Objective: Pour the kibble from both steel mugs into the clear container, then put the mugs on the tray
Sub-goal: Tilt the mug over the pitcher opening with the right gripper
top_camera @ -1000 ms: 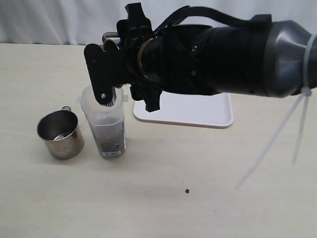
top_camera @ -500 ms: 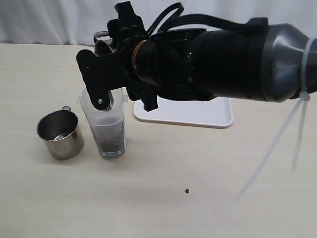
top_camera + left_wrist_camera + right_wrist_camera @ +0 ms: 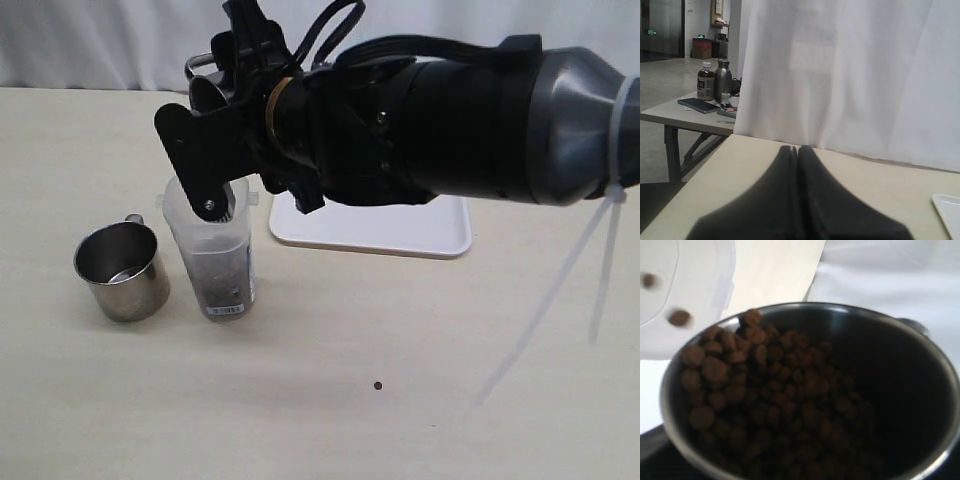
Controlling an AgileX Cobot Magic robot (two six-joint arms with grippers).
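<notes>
In the exterior view, my right fingers (image 3: 203,152) pinch the tipped steel mug (image 3: 207,90) in the upper left of the frame, right above the mouth of the clear container (image 3: 213,225). My arm hides most of the mug. Its loop handle pokes up toward the top edge, so its long axis leans well off upright, mouth down toward the container. The container stands upright on the counter (image 3: 330,410) with kibble (image 3: 220,275) in its lower part. The second steel mug (image 3: 122,271) stands upright just to its left, mouth up. The white tray (image 3: 400,232) lies behind, right of the container. One stray pellet (image 3: 377,385) lies alone at lower centre.

In the left wrist view, my left fingers (image 3: 797,200) are pressed together, above bare counter before a white curtain (image 3: 850,75).

In the right wrist view, the mug's open mouth faces the camera. Kibble is banked against its rim, and two pellets are loose in the air over the container's opening.
</notes>
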